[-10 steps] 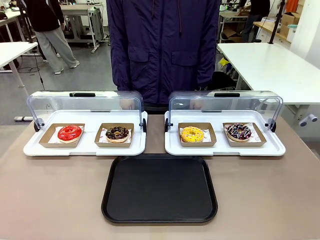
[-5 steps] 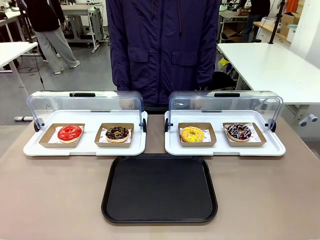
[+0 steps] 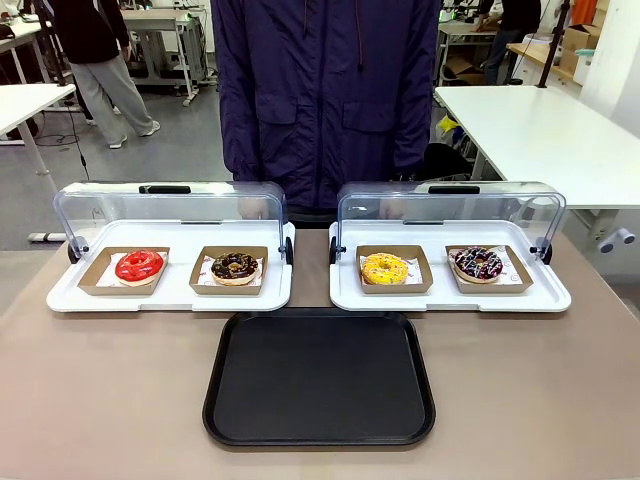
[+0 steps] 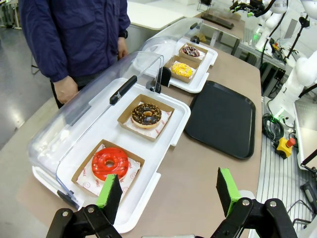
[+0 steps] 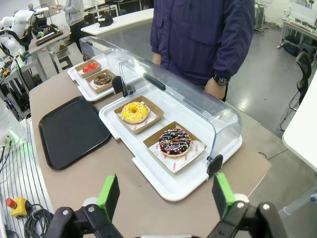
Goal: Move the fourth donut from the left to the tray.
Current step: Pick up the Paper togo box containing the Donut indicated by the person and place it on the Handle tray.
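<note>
Fourth donut (image 3: 477, 263) is sitting middle right under a raised lid (image 3: 450, 205), reachable; we are holding left gripper (image 4: 168, 191) and right gripper (image 5: 166, 196) wide open, ready; tray (image 3: 320, 380) is lying empty, lower centre.

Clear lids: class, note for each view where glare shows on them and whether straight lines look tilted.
Front view: faint sheen on both lids, lines straight, sharp. Left wrist view: white streaks on the near lid, table tilted by the wide angle. Right wrist view: bright patch on the near lid, table edges skewed.

Bright even light, sharp, wrist views wide-angle
</note>
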You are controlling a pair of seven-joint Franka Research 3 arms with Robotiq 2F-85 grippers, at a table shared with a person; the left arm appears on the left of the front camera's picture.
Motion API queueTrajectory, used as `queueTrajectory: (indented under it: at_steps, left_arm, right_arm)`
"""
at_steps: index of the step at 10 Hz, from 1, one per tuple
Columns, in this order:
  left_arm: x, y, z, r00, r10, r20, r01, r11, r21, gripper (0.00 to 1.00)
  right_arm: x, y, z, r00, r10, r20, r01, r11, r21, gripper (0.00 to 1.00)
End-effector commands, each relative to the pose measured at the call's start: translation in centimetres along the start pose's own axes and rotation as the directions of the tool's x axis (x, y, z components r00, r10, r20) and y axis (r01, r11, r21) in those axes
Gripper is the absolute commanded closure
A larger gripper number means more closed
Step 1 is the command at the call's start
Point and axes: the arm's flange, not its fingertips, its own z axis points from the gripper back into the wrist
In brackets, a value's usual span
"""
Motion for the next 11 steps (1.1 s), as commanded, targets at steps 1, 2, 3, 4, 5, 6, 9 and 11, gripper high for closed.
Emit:
queueTrajectory:
  at_steps: [1, 2, 3, 4, 5, 6, 9, 11]
  left_arm:
    - [0.20, -0.07, 0.17, 1.000, -0.002, 0.001, 0.002, 1.000, -0.006, 0.00]
    - [0.20, -0.07, 0.17, 1.000, -0.002, 0.001, 0.002, 1.000, -0.006, 0.00]
    - [0.20, -0.07, 0.17, 1.000, -0.002, 0.001, 0.002, 1.000, -0.006, 0.00]
    - [0.20, -0.07, 0.17, 1.000, -0.002, 0.001, 0.002, 1.000, -0.006, 0.00]
    - [0.20, -0.07, 0.17, 1.000, -0.002, 0.001, 0.002, 1.000, -0.006, 0.00]
    - [0.20, -0.07, 0.17, 1.000, -0.002, 0.001, 0.002, 1.000, -0.006, 0.00]
    - [0.20, -0.07, 0.17, 1.000, -0.002, 0.001, 0.002, 1.000, -0.006, 0.00]
    - [0.20, -0.07, 0.17, 1.000, -0.002, 0.001, 0.002, 1.000, -0.006, 0.00]
  right_arm:
    - [0.12, -0.37, -0.06, 0.999, 0.026, 0.031, -0.026, 1.000, -0.003, 0.00]
    - [0.12, -0.37, -0.06, 0.999, 0.026, 0.031, -0.026, 1.000, -0.003, 0.00]
    - [0.12, -0.37, -0.06, 0.999, 0.026, 0.031, -0.026, 1.000, -0.003, 0.00]
    - [0.12, -0.37, -0.06, 0.999, 0.026, 0.031, -0.026, 1.000, -0.003, 0.00]
    - [0.12, -0.37, -0.06, 0.999, 0.026, 0.031, -0.026, 1.000, -0.003, 0.00]
    - [0.12, -0.37, -0.06, 0.999, 0.026, 0.031, -0.026, 1.000, -0.003, 0.00]
    - [0.12, -0.37, -0.06, 0.999, 0.026, 0.031, -0.026, 1.000, -0.003, 0.00]
    - [0.12, -0.37, -0.06, 0.999, 0.026, 0.031, -0.026, 1.000, -0.003, 0.00]
